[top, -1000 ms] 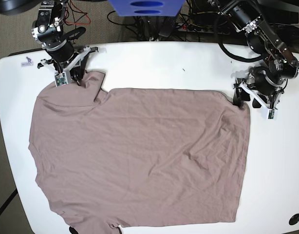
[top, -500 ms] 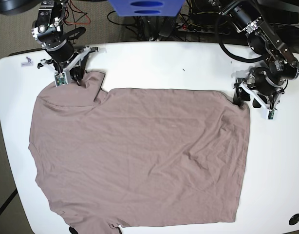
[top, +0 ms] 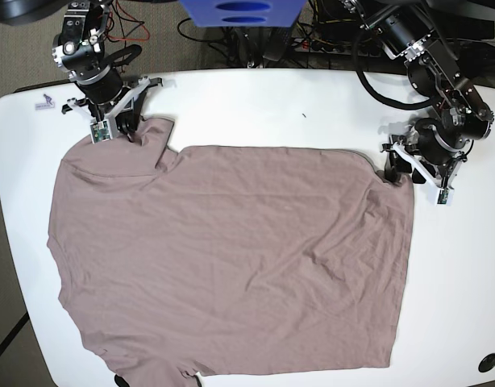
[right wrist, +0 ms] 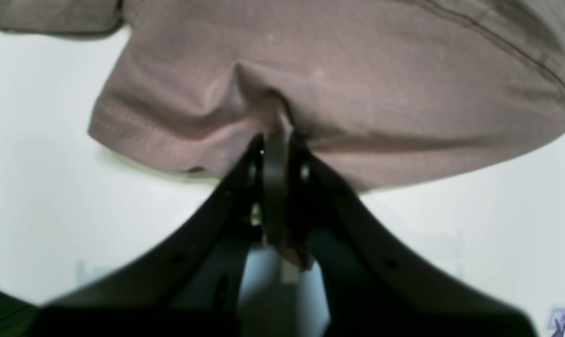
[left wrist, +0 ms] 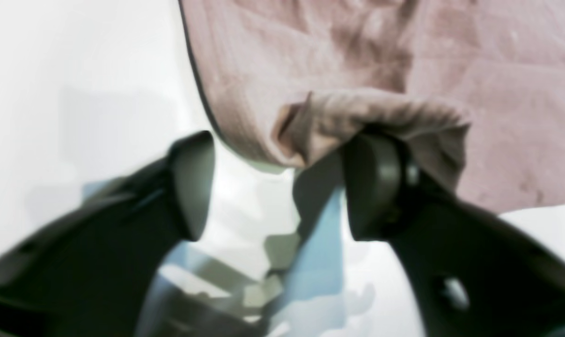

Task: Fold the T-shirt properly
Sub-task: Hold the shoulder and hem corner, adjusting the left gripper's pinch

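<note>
The table (top: 231,105) carries the T-shirt (top: 231,258) spread flat, long axis left-right. The right gripper (right wrist: 275,154) is clamped on its far-left sleeve. The left gripper (left wrist: 277,182) gapes, far-right corner draped over one jaw, unpinched.

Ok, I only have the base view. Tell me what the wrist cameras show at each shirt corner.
Observer: The right gripper has its fingers pressed together on a pinched fold of the T-shirt's sleeve.
Operator: Now the other corner.
Observer: The left gripper is open, with a wide gap between its fingers.
Operator: Say whether it has cloth.
Observer: A bunched corner of the shirt drapes over the tip of one finger. The other finger stands apart from the cloth, over the bare white table.
</note>
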`<control>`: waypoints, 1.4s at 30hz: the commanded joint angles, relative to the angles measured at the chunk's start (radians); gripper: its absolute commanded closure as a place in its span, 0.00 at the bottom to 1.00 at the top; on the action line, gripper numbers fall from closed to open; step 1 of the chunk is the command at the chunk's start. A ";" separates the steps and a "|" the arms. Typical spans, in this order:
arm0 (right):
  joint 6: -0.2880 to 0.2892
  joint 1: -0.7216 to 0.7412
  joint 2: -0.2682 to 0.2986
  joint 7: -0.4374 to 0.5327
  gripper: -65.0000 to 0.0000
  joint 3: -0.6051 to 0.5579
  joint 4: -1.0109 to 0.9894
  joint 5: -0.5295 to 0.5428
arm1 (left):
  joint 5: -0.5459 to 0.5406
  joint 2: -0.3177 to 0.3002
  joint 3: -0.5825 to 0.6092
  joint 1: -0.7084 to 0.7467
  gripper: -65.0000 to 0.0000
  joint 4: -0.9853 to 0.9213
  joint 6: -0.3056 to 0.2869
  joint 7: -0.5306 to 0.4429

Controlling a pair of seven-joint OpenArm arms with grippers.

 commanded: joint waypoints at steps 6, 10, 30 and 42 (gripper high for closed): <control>-0.001 -0.005 0.003 -0.012 0.99 0.005 0.015 -0.017 | -0.018 -0.013 -0.027 0.012 0.58 0.016 0.002 -0.011; -0.001 -0.004 0.004 -0.012 0.99 0.003 0.016 -0.020 | -0.021 -0.023 -0.023 0.012 0.60 0.016 0.002 -0.012; 0.004 0.009 0.005 -0.007 0.99 0.003 0.014 -0.007 | -0.022 -0.038 0.063 -0.022 0.93 0.029 0.002 0.049; 0.006 0.016 0.008 -0.007 0.99 0.005 0.012 -0.013 | -0.023 -0.038 0.058 -0.006 0.99 0.051 0.002 0.010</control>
